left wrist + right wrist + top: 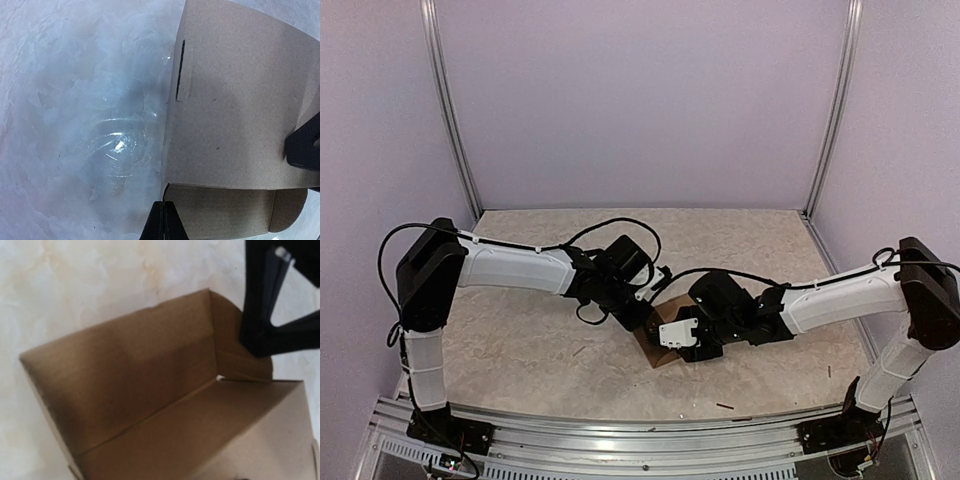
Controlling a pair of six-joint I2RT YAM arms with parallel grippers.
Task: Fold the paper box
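The paper box (663, 345) is brown cardboard, partly folded, on the table between the two arms. In the left wrist view a large panel with a slot (235, 100) fills the right side, with a rounded flap (230, 215) below it. My left gripper (163, 204) is shut, its tips at the box's lower left corner; I cannot tell if they pinch cardboard. It also shows in the right wrist view (255, 351), against a rounded end flap. My right gripper (688, 340) is at the box's right side. Its fingers are hidden, and the box's inner panels (130, 380) fill that view.
The marble-patterned table (520, 340) has small dark scraps, such as one near the front edge (725, 406) and one at the right (828, 371). Pale walls and metal posts close in the back and sides. A metal rail (650, 440) runs along the near edge.
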